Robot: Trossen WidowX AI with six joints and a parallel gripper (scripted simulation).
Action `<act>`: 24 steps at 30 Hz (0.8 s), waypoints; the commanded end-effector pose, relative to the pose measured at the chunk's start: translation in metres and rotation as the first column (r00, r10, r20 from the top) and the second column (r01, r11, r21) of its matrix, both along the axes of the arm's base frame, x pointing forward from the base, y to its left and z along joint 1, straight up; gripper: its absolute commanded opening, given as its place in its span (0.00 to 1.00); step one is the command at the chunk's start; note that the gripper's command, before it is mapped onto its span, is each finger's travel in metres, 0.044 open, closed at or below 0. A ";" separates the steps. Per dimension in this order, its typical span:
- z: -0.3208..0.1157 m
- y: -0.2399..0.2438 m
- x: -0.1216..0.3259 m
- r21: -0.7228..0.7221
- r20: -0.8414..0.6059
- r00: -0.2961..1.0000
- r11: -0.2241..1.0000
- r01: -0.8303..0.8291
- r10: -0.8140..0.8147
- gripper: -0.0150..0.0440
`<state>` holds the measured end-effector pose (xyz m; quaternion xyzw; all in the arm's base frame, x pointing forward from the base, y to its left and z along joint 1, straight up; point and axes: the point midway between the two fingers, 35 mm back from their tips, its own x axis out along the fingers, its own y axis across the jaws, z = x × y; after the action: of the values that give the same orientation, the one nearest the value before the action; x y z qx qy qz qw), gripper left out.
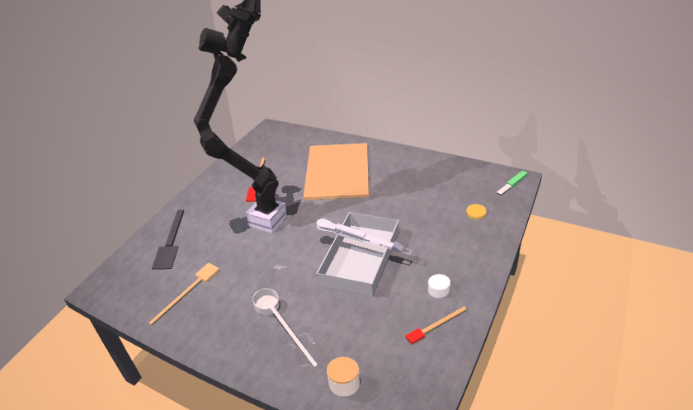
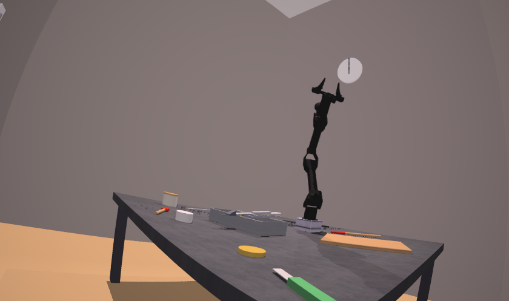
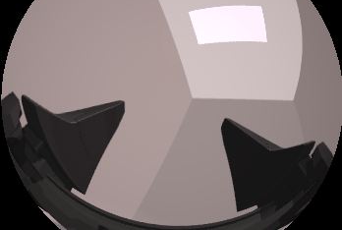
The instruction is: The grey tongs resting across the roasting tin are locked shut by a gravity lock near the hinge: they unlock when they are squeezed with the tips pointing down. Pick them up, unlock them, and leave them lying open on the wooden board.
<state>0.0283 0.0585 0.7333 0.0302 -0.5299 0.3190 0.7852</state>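
Observation:
The grey tongs rest across the roasting tin, their rounded tips past the tin's near-arm wall and their hinge end past the opposite wall. Their arms lie close together. The wooden board lies flat on the table, with nothing on it. My gripper is open and empty, high above the table and pointing up, far from the tongs. In the wrist view only walls, ceiling and a bright panel show between the fingers.
A ladle, a white tub and a red-headed spatula lie around the tin. A lidded jar stands at the front. A yellow disc and a green-handled knife lie right of the board.

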 end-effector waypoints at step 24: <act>-0.091 0.123 0.152 -0.356 -0.325 0.903 0.921 0.156 -0.279 0.69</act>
<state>0.1535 0.1679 0.6634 -0.0799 -0.3555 0.3060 0.8795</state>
